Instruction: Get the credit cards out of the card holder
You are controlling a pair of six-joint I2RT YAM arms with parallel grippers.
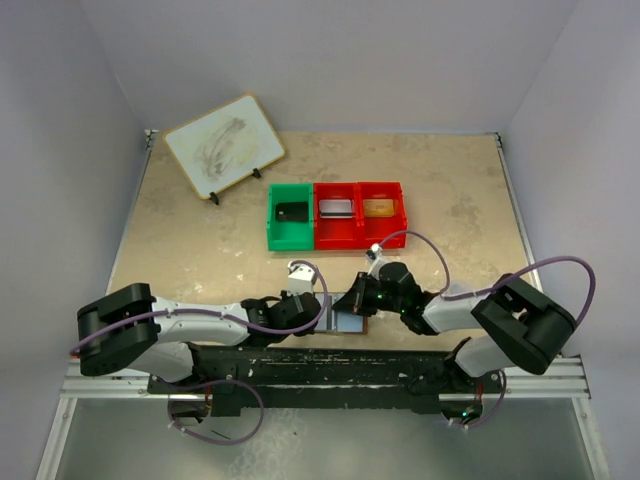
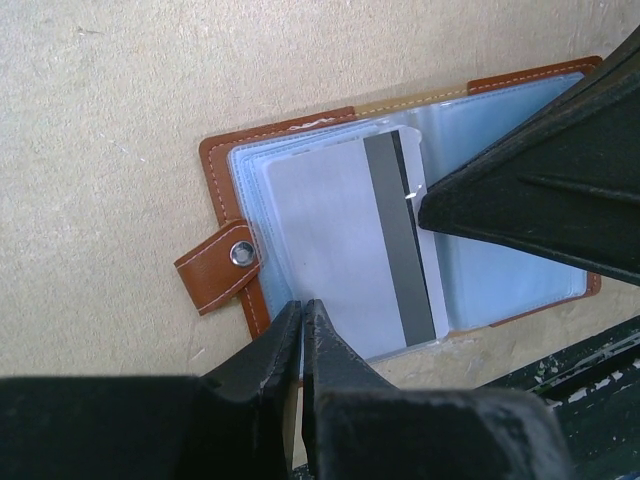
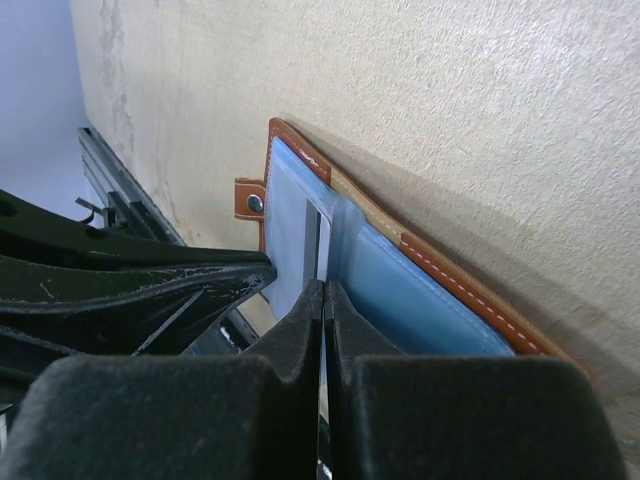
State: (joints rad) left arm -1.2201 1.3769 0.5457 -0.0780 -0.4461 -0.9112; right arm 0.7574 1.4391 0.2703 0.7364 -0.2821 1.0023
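Observation:
The brown card holder (image 2: 222,163) lies open on the table by the front edge, its pale blue sleeves (image 2: 500,260) facing up; it also shows in the top view (image 1: 349,322) and the right wrist view (image 3: 440,262). A white credit card (image 2: 330,250) with a grey stripe sticks partly out of the left sleeves. My right gripper (image 3: 324,287) is shut on that card's edge (image 3: 322,235); its fingers (image 2: 520,200) come in from the right. My left gripper (image 2: 302,306) is shut, tips pinching the holder's near edge.
A green bin (image 1: 291,215) and two red bins (image 1: 338,213) (image 1: 382,210) stand in a row mid-table, each holding a small item. A small whiteboard (image 1: 224,146) leans on a stand at the back left. The black rail (image 1: 330,365) runs just in front of the holder.

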